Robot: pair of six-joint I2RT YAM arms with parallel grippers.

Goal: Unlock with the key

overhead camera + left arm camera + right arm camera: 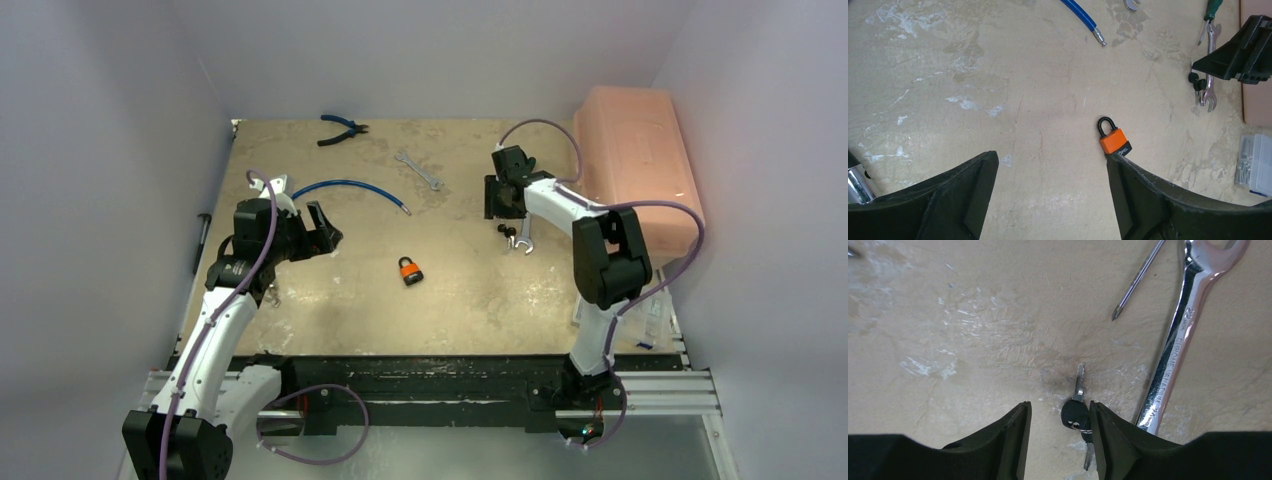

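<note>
The worktop (330,310) carries everything, with a pink container (640,150) standing at its far right edge, out of the way of both arms. The left tool (324,230) hangs over the left half with its fingers spread wide and nothing between them. It is angled toward the orange padlock (1114,140), which looks like a position from which to come in and steady the lock once the key arrives. A blue hose (350,187) curves across the far side and plays no part here. The right tool (1060,412) is low over the right side of the worktop, its fingers part-way apart and set on either side of the key's black head. It is placed for a pinch but does not look closed, since a gap shows on the left side. A combination wrench (1173,350) lies just beside the key on the right, which probably crowds the approach on that side. The padlock lies flat near the middle of the worktop, shackle shut, well apart from the key. The key (1076,415) itself lies flat on the worktop, blade pointing away from the wrist.
</note>
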